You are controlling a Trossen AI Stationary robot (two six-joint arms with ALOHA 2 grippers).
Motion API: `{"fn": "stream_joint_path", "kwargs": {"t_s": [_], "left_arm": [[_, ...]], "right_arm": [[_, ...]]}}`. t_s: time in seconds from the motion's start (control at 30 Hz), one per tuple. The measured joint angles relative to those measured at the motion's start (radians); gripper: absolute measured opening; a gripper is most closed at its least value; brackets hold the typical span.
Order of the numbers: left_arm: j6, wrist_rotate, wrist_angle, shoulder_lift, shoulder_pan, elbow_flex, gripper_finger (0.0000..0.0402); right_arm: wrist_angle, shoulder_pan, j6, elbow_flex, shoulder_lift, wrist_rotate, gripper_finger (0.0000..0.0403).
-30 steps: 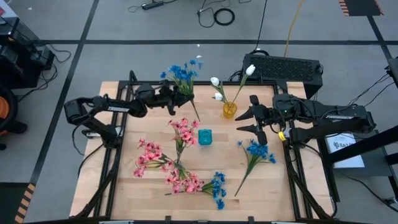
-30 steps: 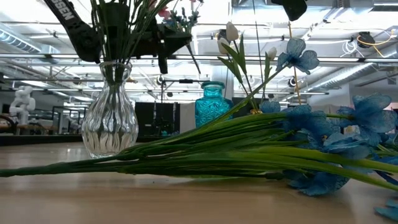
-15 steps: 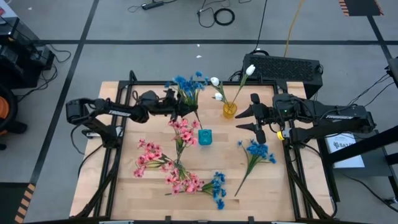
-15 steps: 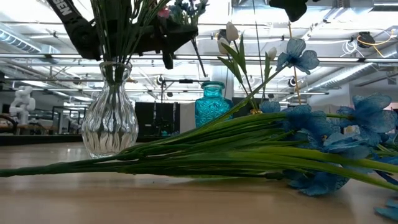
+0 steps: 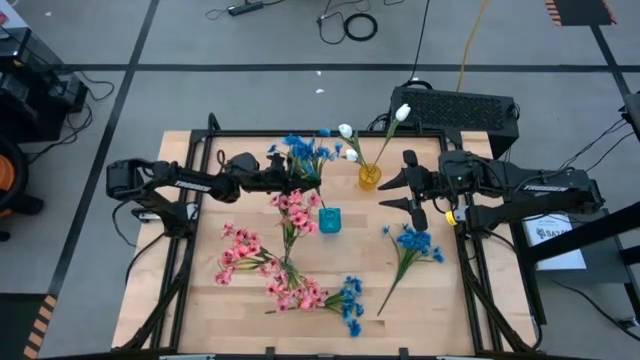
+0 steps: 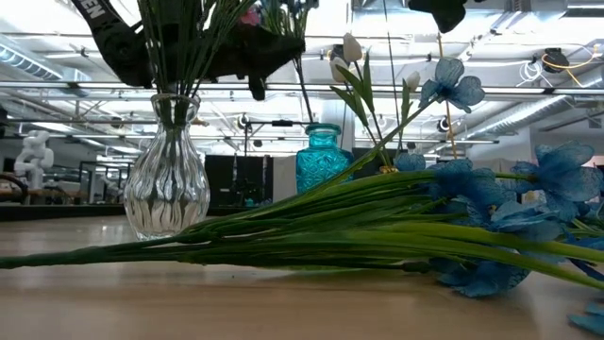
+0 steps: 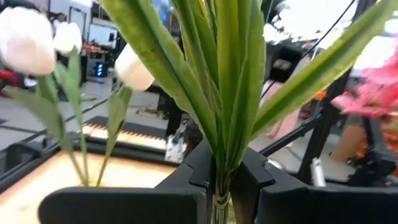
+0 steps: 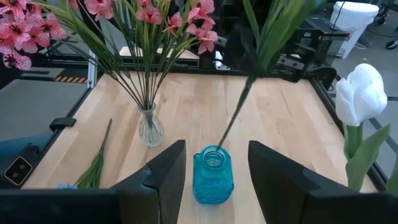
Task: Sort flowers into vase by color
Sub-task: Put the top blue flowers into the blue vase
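My left gripper (image 5: 293, 182) is shut on a blue-blossomed spray (image 5: 305, 150), held in the air left of the yellow vase (image 5: 370, 177) with white tulips. The spray's stem end (image 8: 222, 138) hangs close above the mouth of the blue vase (image 8: 212, 175). A clear vase (image 8: 151, 127) holds pink flowers (image 8: 155, 15). Blue sprays lie flat on the table. My right gripper (image 5: 410, 195) hovers open at the right, its fingers apart in front of the blue vase. My left gripper pinches the spray's bundled green stems (image 7: 222, 163) between its two fingers, below the leaves. The fingers come about level from the table's left side and lie across the stems. The spray is lifted clear, nearly upright, blossoms up and stem end down.
Another blue spray (image 5: 350, 300) lies near the front edge by the pink ones. A black keyboard (image 5: 455, 108) sits beyond the table's far right corner. Bare wood (image 5: 440, 310) shows at the front right.
My left gripper has carried the blue spray toward the table's right and near side, toward the blue vase, rolling as it went. The blossoms have swung along with it, and the stem end now hangs nearer the blue vase. My right arm has kept still.
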Motion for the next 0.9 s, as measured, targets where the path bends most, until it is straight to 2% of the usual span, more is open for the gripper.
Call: {"fn": "stream_joint_path", "kwargs": {"t_s": [0.13,0.57,0.9], "left_arm": [[0.026,-0.025,-0.031,0.022,0.0,0.0,0.0036],[0.029,-0.006,0.02,0.067,-0.001,0.001,0.0036],[0.16,0.001,0.001,0.067,-0.049,0.001,0.0036]], "right_arm": [[0.006,0.0,0.0,0.0,0.0,0.0,0.0166],[0.013,0.0,-0.01,0.0,0.0,0.0,0.0166],[0.013,0.0,-0.022,0.0,0.002,0.0,0.0166]]}}
